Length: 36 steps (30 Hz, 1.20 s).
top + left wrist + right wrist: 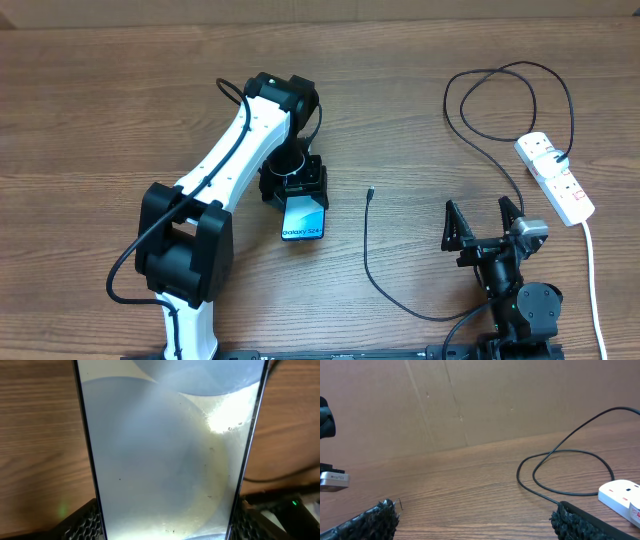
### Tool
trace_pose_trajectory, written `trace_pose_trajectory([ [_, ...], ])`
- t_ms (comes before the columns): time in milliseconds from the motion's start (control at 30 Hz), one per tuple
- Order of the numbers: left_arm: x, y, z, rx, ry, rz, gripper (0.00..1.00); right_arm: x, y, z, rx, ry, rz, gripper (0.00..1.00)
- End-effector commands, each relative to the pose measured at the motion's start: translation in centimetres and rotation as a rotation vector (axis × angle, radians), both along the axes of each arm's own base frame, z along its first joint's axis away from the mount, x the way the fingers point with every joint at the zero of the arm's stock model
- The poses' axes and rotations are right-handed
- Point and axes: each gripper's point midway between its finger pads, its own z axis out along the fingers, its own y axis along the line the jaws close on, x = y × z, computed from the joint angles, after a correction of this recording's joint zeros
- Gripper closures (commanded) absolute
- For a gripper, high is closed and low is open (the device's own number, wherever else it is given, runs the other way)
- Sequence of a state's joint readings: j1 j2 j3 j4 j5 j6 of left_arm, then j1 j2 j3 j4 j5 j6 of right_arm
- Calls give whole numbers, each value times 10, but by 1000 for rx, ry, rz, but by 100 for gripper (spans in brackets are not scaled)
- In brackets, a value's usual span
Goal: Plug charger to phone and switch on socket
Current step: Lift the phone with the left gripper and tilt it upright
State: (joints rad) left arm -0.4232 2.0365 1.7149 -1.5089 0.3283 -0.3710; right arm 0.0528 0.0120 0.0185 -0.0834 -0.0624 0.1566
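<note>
Left fingers (pixel 82 522) grip the slim blue-screen phone (pixel 303 217); the wide-open, empty right fingers (pixel 456 228) should grab the thin black charger (pixel 366 250) next.

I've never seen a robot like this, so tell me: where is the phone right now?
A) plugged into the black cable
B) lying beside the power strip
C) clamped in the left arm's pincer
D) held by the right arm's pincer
C: the left pincer clamps the phone by its edges, while the right pincer stands open and empty.
</note>
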Motion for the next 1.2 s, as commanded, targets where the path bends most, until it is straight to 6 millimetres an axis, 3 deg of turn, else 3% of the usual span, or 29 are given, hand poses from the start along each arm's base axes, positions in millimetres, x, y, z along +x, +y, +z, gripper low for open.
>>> trace_pose_trajectory([
  [0, 0, -7, 13, -104, 28, -9, 46, 0, -2, -2, -5, -2, -10, 0],
  [433, 1, -7, 37, -325, 130, 108, 47, 0, -2, -2, -5, -2, -10, 0],
  [667, -6, -2, 44, -347, 178, 127, 47, 0, -2, -2, -5, -2, -10, 0],
  [1167, -8, -15, 57, -446, 212, 150, 48, 0, -2, -2, -5, -2, -10, 0],
])
